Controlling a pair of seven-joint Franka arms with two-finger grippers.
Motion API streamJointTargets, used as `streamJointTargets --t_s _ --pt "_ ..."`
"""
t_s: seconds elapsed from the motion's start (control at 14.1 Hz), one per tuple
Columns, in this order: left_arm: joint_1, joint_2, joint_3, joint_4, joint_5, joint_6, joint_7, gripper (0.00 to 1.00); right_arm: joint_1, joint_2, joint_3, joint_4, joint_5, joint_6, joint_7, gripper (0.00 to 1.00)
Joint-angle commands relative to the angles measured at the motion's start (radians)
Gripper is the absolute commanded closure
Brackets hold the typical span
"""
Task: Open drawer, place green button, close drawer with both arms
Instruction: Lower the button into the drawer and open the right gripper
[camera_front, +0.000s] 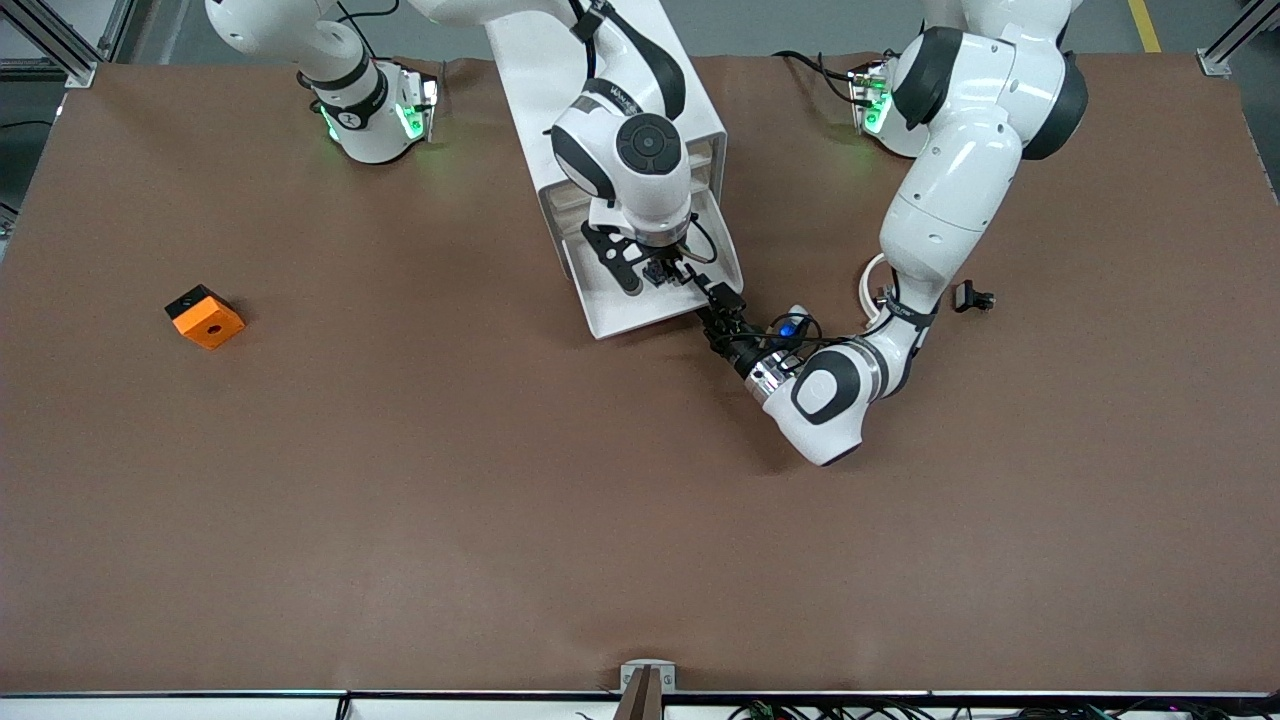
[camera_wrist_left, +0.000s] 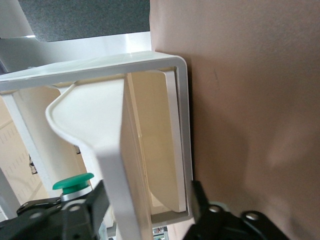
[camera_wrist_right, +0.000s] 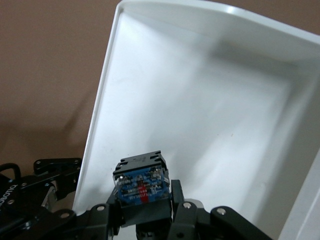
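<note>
The white cabinet (camera_front: 705, 100) stands between the arm bases, with a lower drawer (camera_front: 640, 318) pulled out toward the front camera. My right gripper (camera_front: 655, 272) hangs over the open drawer tray (camera_wrist_right: 200, 100). It (camera_wrist_right: 142, 200) is shut on the button's dark black-blue body (camera_wrist_right: 141, 186). The button's green cap (camera_wrist_left: 73, 182) shows in the left wrist view. My left gripper (camera_front: 716, 300) is at the drawer's front corner toward the left arm's end. Its fingers (camera_wrist_left: 97, 205) straddle the drawer's front edge (camera_wrist_left: 125, 165), one on each side, not touching it.
An orange cube with a hole (camera_front: 204, 316) lies toward the right arm's end of the table. A white ring (camera_front: 870, 285), partly hidden by the left arm, and a small black piece (camera_front: 973, 297) lie toward the left arm's end.
</note>
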Motion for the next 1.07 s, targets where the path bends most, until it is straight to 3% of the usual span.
streamJointTargets --t_s 0.0,0.5,0.92,0.99 --pt "-0.006 0.015 0.004 0.023 -0.011 0.002 0.009 0.0 0.021 0.024 -0.012 0.03 0.002 -0.008 0.022 1.0" --pt "0.008 -0.007 0.004 0.027 0.012 0.004 0.03 0.0 0.036 0.052 -0.014 0.032 -0.002 -0.009 0.021 1.0" --pt "0.034 -0.039 0.001 0.028 0.072 0.002 0.172 0.0 0.038 0.053 -0.012 0.035 -0.008 -0.009 0.021 1.0" --pt "0.039 -0.041 0.0 0.028 0.074 0.002 0.192 0.0 0.041 0.053 -0.014 0.035 -0.013 -0.008 0.013 0.81"
